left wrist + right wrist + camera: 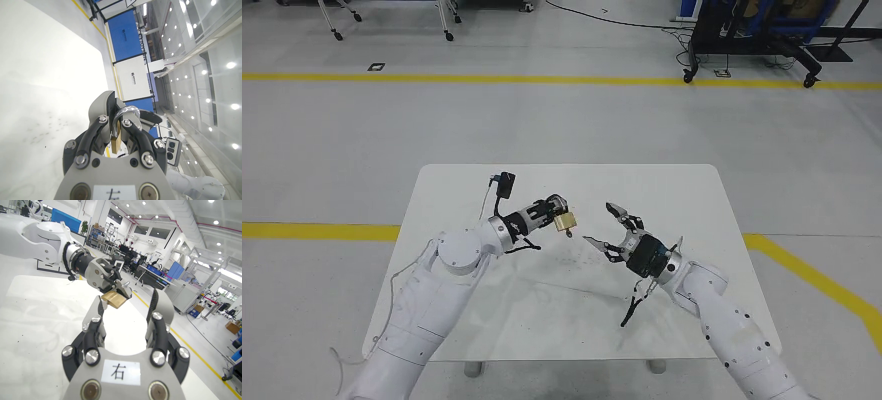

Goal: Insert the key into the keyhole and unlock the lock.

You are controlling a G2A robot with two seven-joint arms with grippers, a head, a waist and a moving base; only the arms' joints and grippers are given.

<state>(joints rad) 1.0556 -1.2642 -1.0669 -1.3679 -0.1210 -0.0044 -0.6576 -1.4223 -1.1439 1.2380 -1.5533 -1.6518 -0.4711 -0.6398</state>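
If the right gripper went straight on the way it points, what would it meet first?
Most likely the lock held by the left gripper, just ahead of the open right gripper and nearer one finger. Depth is unclear, so the gap cannot be judged.

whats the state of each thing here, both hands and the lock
left hand, shut on the padlock, held up off the table
padlock, gripped by its top loop, brass body sticking out free; locked or unlocked cannot be told
right hand, open, close beside the padlock, not touching it
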